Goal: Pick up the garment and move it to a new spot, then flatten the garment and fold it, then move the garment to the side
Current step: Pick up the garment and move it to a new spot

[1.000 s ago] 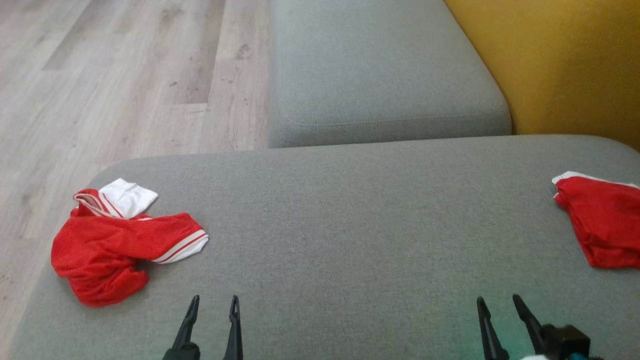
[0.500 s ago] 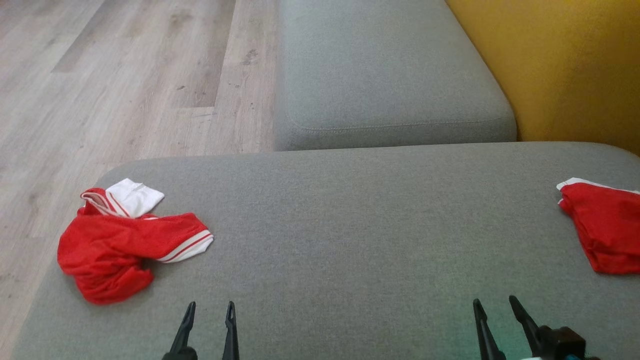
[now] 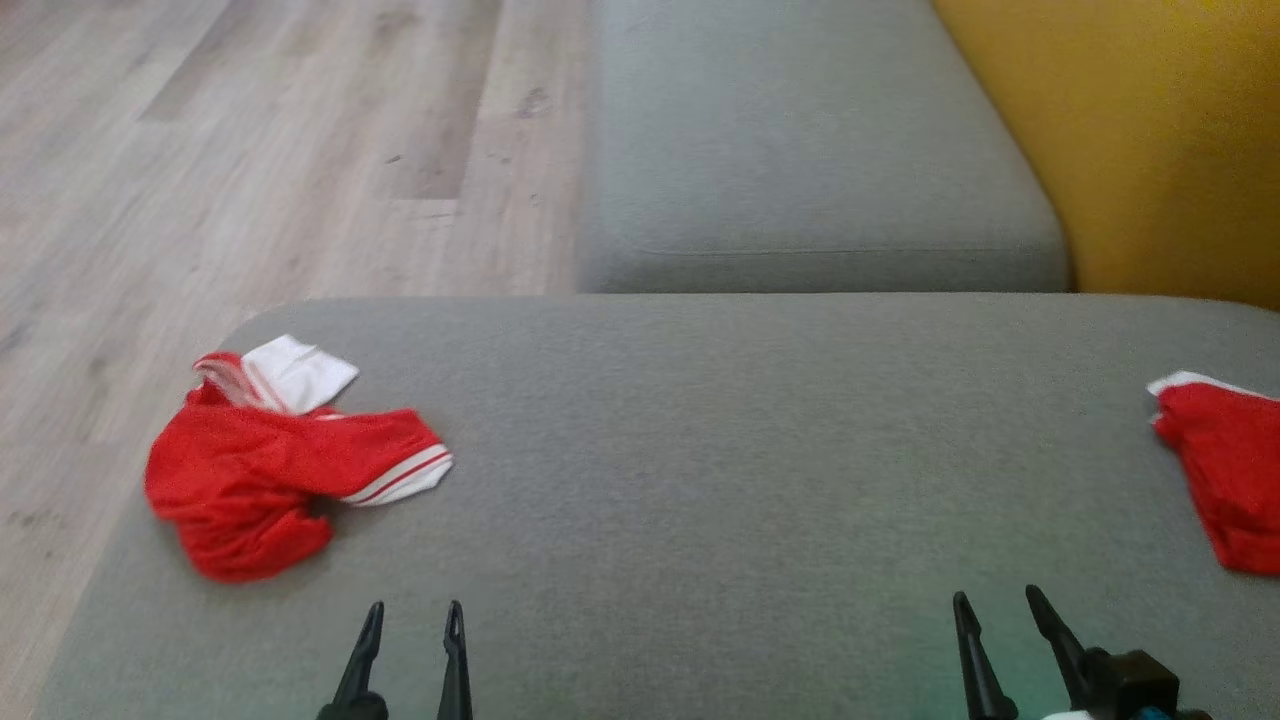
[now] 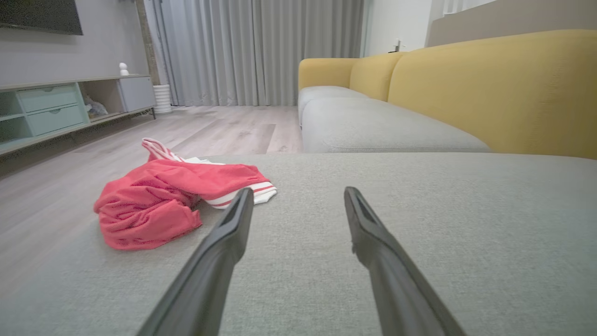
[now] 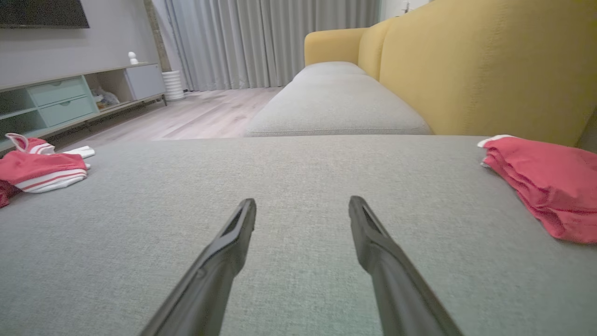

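- In front of me, the grey sofa seat (image 3: 700, 450) is stretching wide, with the yellow backrest (image 3: 1150, 150) rising at my right.
- Near the seat's left edge, the crumpled red garment (image 3: 260, 470) with white striped trim is lying in a heap, well apart from both end effectors.
- At the far right, a folded red garment (image 3: 1225, 470) is resting on the same seat.
- My left end effector (image 3: 415, 605) and right end effector (image 3: 996, 594) are hovering over the near edge, fingers spread wide, gripping nothing.

Matt grey woven cushion (image 3: 700, 480), soft red cloth garment (image 3: 260, 480), pale wood-grain floor (image 3: 200, 150)
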Controlling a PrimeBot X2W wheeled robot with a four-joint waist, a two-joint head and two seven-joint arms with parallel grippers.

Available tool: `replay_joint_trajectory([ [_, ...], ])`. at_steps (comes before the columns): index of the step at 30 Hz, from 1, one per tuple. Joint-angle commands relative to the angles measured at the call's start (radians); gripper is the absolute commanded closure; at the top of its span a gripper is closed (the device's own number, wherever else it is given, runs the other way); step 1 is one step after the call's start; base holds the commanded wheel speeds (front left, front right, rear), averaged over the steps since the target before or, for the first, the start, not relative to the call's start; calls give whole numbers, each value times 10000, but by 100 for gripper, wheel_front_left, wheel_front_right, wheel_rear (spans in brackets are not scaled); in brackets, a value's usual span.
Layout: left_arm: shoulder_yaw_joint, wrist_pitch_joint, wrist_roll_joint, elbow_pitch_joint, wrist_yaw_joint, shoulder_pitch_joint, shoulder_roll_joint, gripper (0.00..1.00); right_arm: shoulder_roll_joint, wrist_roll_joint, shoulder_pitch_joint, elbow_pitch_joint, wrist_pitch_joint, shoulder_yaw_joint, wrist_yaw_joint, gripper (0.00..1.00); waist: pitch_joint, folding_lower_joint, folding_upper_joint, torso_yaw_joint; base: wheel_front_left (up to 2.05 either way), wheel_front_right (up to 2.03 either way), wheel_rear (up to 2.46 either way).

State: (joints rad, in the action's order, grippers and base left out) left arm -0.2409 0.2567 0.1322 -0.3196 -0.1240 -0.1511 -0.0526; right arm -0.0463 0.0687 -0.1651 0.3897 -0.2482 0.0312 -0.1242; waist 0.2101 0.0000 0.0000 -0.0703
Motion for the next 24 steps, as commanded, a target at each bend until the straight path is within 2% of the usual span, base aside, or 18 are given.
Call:
replay_joint_trajectory([
  [1, 398, 51, -48, 297, -63, 529, 24, 0, -50, -93, 418, -364, -135, 238, -65, 0, -95, 0, 0, -389, 0, 0, 0],
  [13, 732, 51, -482, 648, 162, 725, -4, 0, -42, 237, 758, -442, -135, 432, -65, 0, -636, 0, 0, -2925, 0, 0, 0],
  [18, 1130, 51, -474, 1010, 49, 788, 0, 0, -41, 186, 1132, -388, -135, 663, -65, 0, -1076, 0, 0, -3424, 0, 0, 0],
  [24, 1493, 51, -528, 1485, -129, 864, 7, 0, -147, 177, 1415, -335, -135, 615, -65, 0, -1379, 0, 0, -3689, 0, 0, 0],
])
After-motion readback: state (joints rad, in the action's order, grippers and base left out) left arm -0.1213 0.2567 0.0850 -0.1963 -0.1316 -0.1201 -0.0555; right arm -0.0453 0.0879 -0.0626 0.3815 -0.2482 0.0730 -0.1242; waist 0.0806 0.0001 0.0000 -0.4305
